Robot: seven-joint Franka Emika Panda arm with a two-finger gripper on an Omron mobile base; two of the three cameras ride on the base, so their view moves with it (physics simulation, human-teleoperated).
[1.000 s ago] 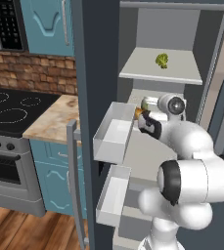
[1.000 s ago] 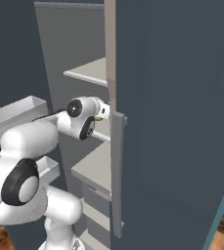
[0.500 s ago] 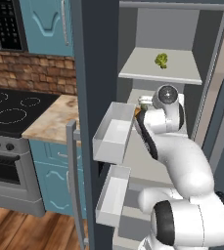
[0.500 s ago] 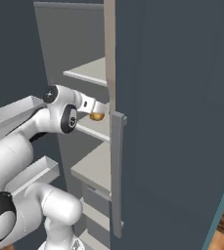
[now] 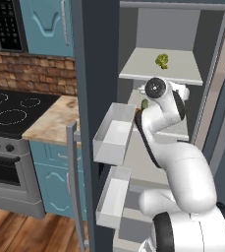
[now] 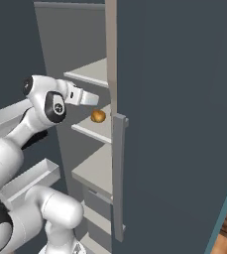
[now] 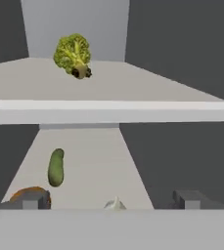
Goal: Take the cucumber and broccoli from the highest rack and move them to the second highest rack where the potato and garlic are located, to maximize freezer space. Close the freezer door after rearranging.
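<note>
Hand view: fingers spread, level, facing cucumber, second rack.

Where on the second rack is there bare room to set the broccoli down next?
The right half of the second rack, from the garlic across to the right wall, lies bare, as does the back strip behind the cucumber. The front left is crowded: cucumber and potato sit close together. The broccoli is alone on the top rack.
</note>
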